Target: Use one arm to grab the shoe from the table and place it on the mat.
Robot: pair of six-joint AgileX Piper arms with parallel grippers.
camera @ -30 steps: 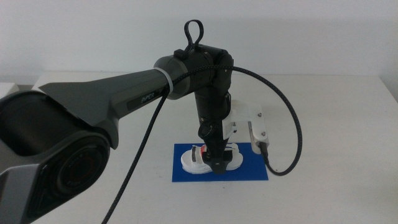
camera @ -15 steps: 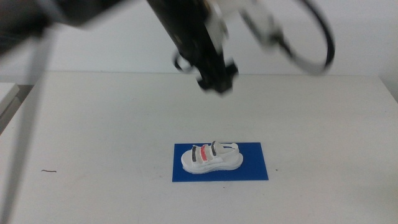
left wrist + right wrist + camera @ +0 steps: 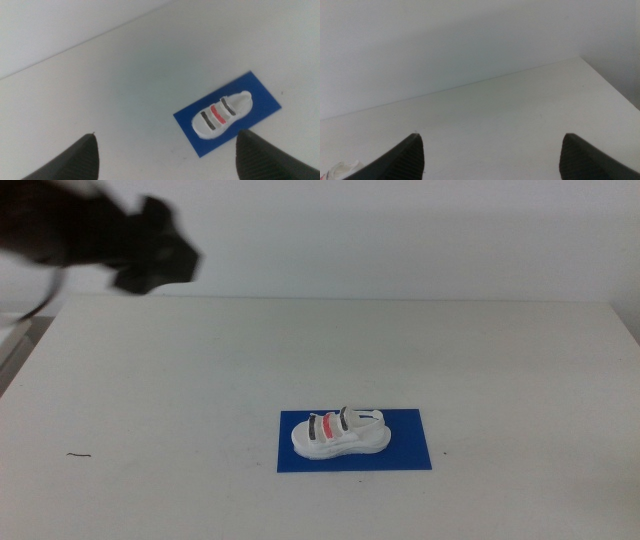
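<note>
With sandal [image 3: 340, 433] resting on blue mat [image 3: 400, 452], placement looks done; left end effector [image 3: 165, 152] released, high above surface [image 3: 200, 380]; right released too.

The shoe [image 3: 340, 434] lies on the mat [image 3: 400, 452], which sits near the table's [image 3: 180, 380] middle, right of centre.

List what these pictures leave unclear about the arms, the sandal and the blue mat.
- Left gripper, middle view: a dark motion-blurred smear at the upper left, shape unreadable.
- Small white chunky-soled sandal on the thin deep-blue rectangular mat: its far side is hidden behind its own body.
- Right wrist view: the sandal is cut off by the picture's edge.
- Right gripper: absent from the middle view, so its place is unknown.
- Dark speck on the plain white table: too small to identify.
</note>
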